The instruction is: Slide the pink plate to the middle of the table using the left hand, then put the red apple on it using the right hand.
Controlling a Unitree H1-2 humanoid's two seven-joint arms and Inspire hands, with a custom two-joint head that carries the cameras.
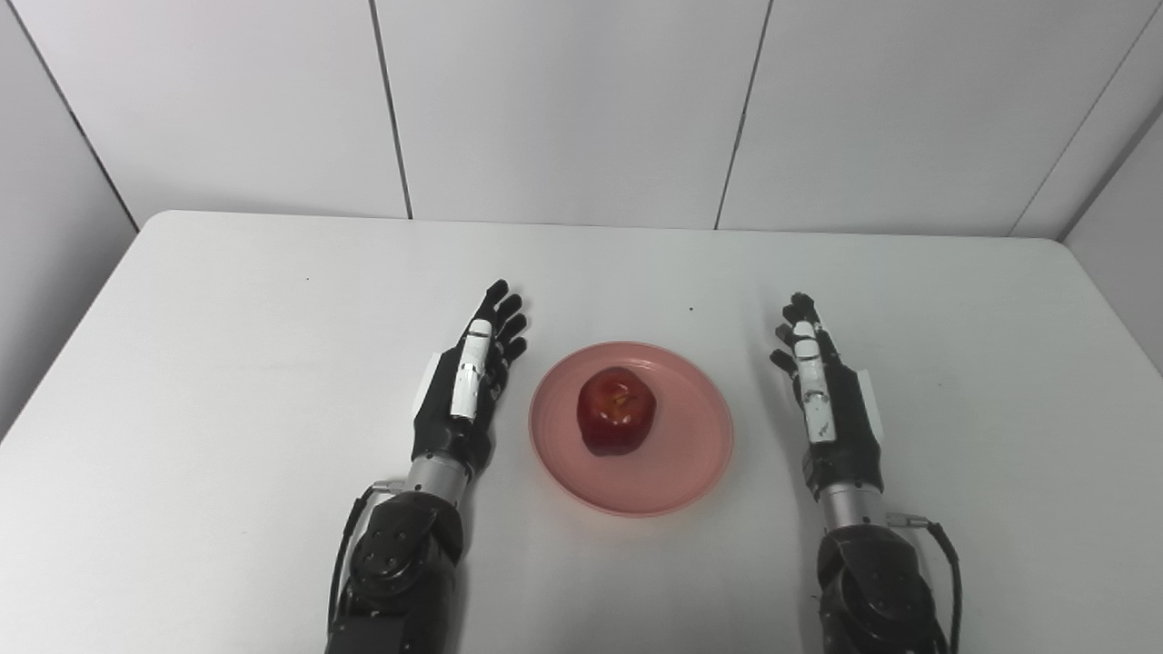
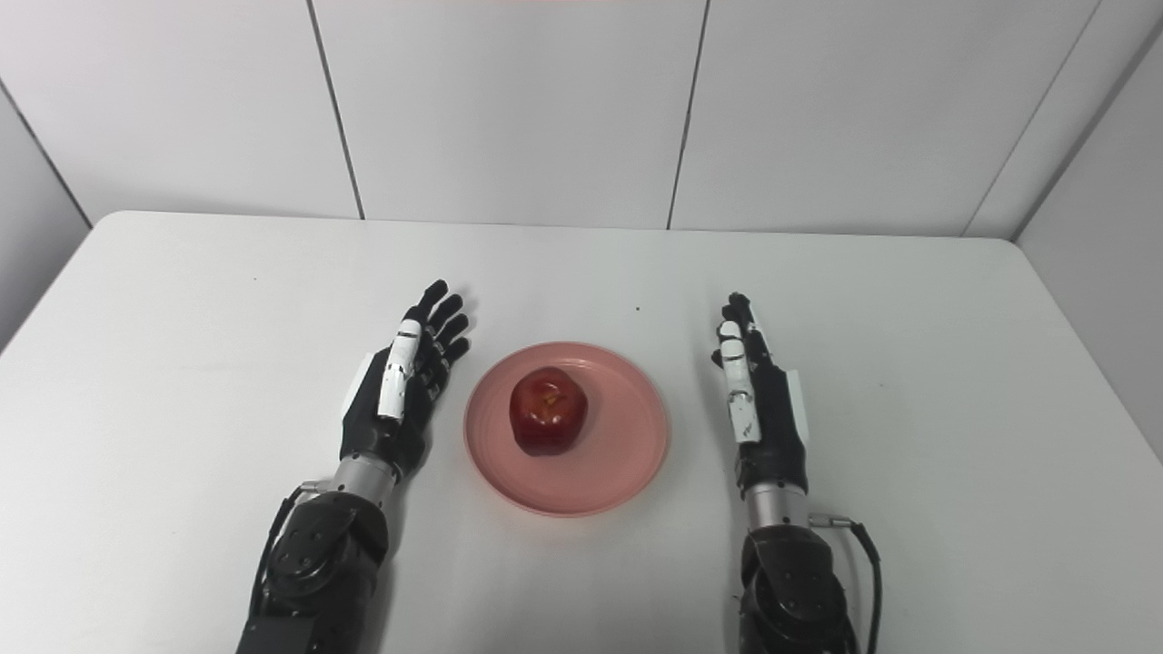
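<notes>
Pink plate (image 1: 631, 429): lies flat about midway between the left and right edges of the tabletop (image 1: 227, 363), somewhat nearer the near edge than the far one.
Red apple (image 1: 616, 410): sits upright on the plate, a little left of its centre, stem hollow facing up; it touches nothing but the plate.
Left hand (image 1: 465, 381): just beside the plate's left rim, apart from it, fingers stretched out toward the far edge and spread; it holds nothing.
Right hand (image 1: 822, 395): beside the plate's right rim with a wider gap, fingers likewise extended and empty.
Task standing: judged from how things lie, both steps look done, with the plate central and the apple on it.
Risk, left side: the left hand is close to the rim, so an inward swing while pulling away could nudge the plate off its spot.
Risk, apple: it is round and sits off-centre on a shallow dish; a knock to the plate could probably roll it toward the rim or over it.
Risk, right side: lower, given the larger gap, though a sweep across the tabletop could still catch the rim.
Safer move: lifting both hands straight up before drawing them toward the near edge.
</notes>
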